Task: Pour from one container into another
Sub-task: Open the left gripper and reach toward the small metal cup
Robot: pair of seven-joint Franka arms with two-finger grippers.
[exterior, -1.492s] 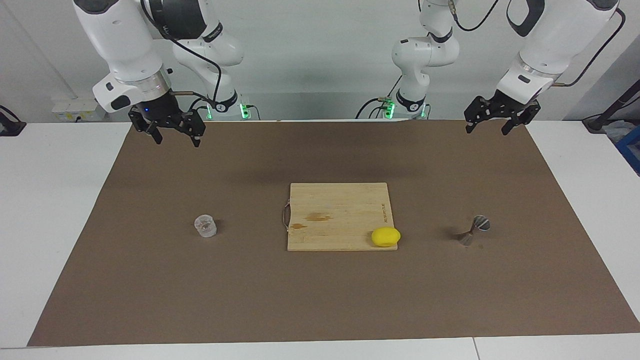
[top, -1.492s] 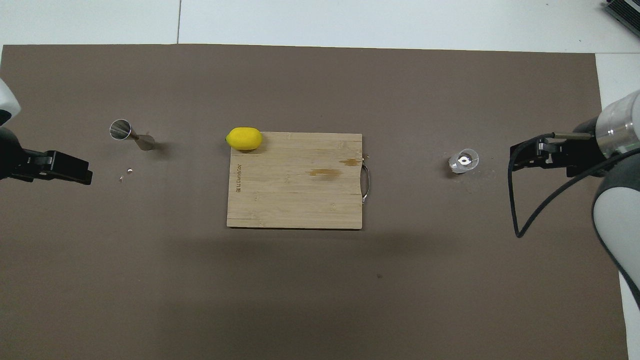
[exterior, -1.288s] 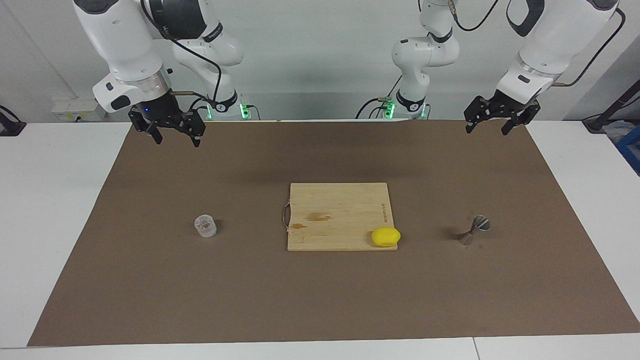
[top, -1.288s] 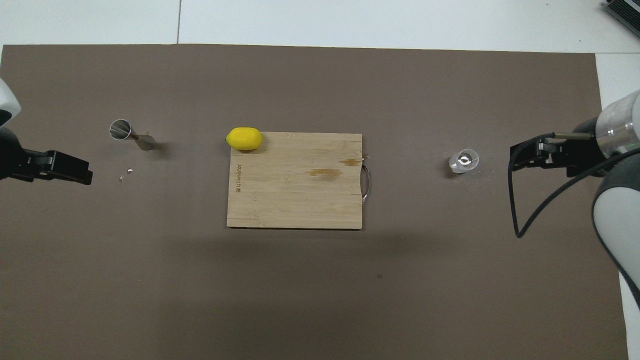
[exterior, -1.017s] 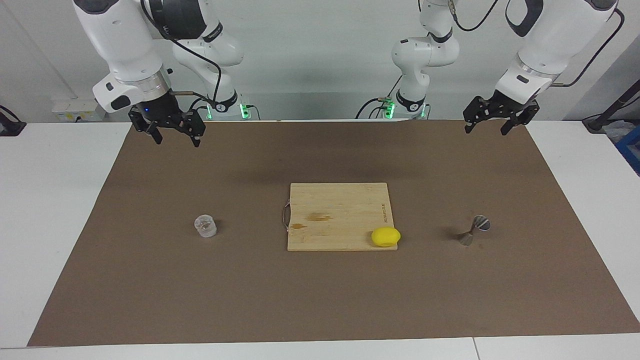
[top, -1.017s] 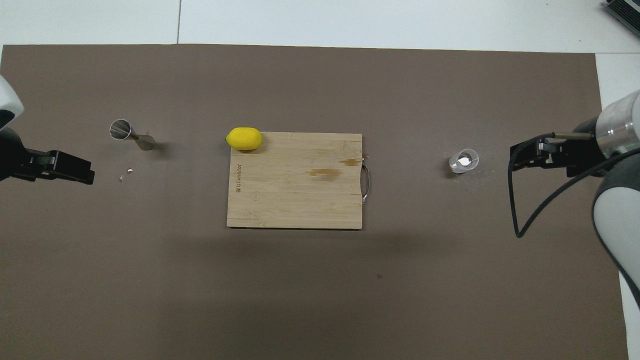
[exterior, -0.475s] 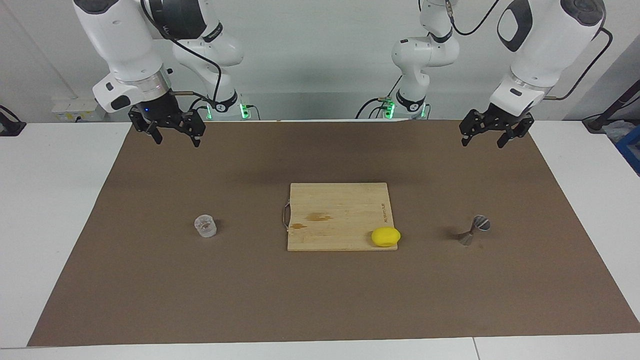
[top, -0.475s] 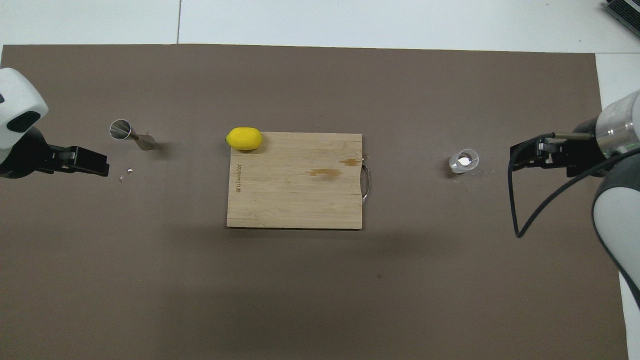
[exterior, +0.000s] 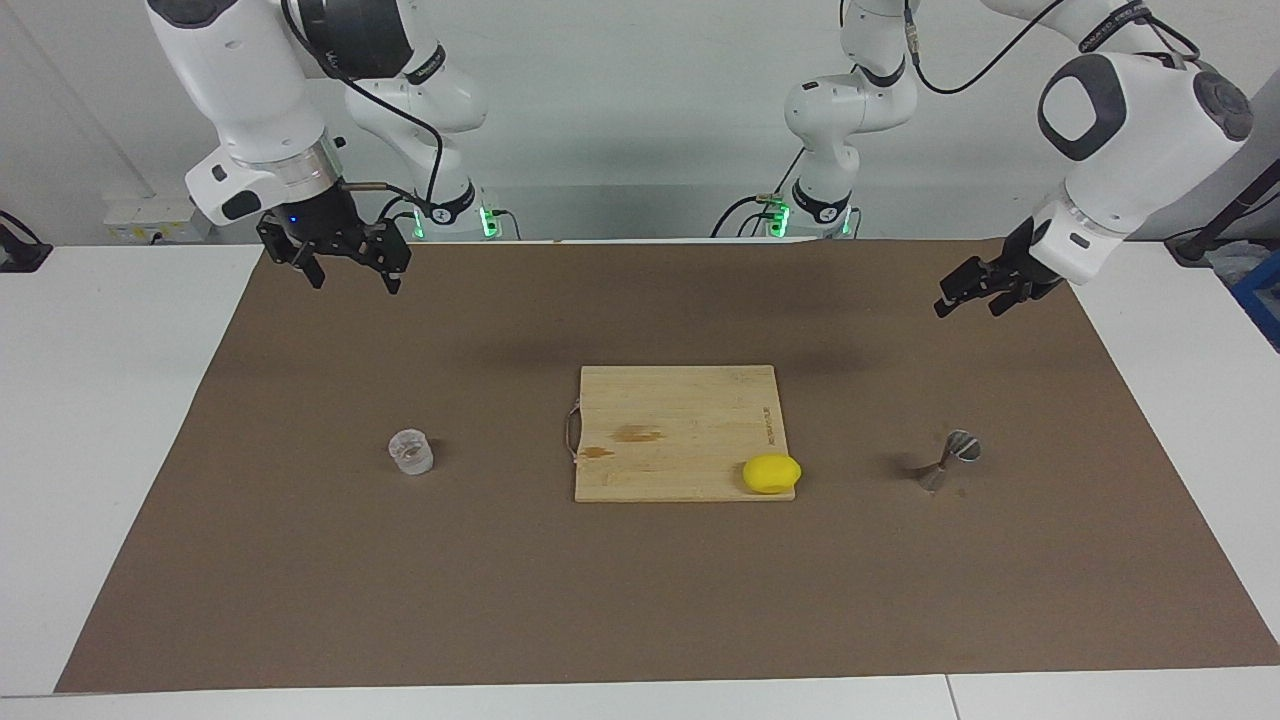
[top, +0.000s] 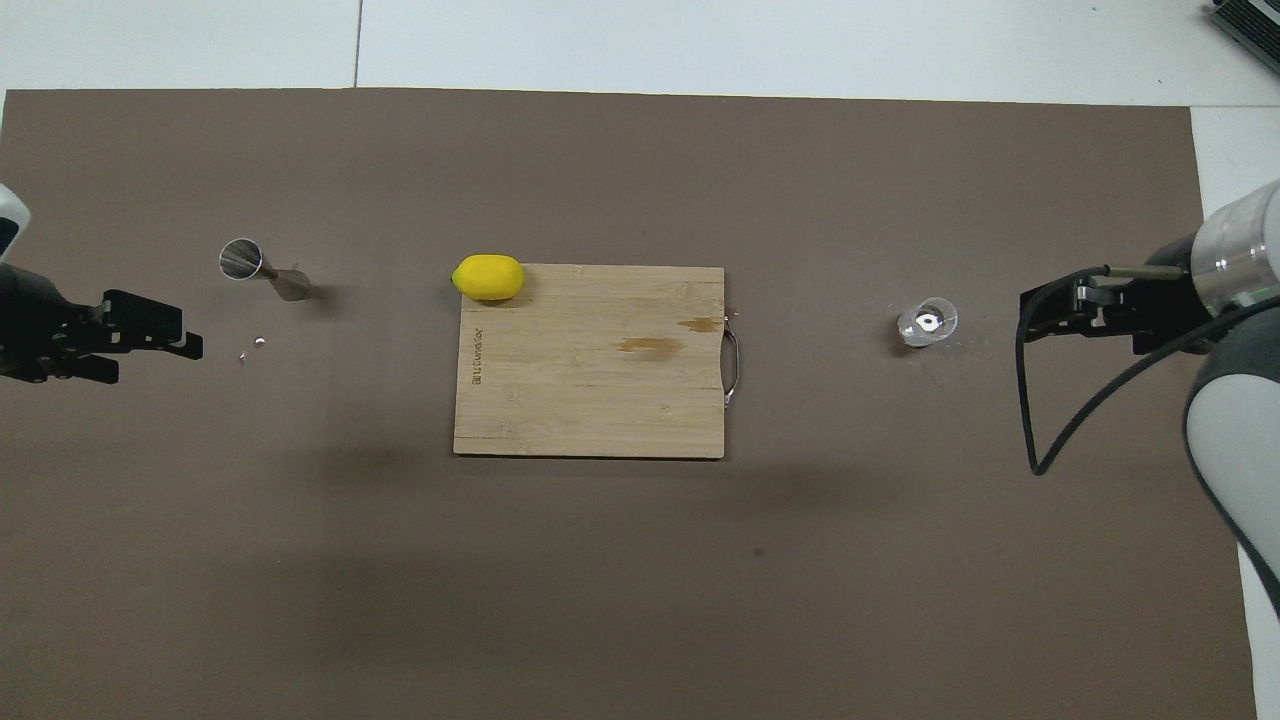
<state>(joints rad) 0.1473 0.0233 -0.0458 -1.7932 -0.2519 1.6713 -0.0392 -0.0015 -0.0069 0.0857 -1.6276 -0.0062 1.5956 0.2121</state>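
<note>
White tabletop (exterior: 100,400), brown mat (exterior: 640,600), cutting board (exterior: 680,420) centred; white wall; both grippers' jaws wide open, empty.

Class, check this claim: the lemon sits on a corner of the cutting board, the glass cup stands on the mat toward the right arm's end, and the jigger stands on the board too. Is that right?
Not quite. The jigger stands on the brown mat, not on the board, toward the left arm's end; the facing view shows it. The lemon and the glass cup are as stated.
</note>
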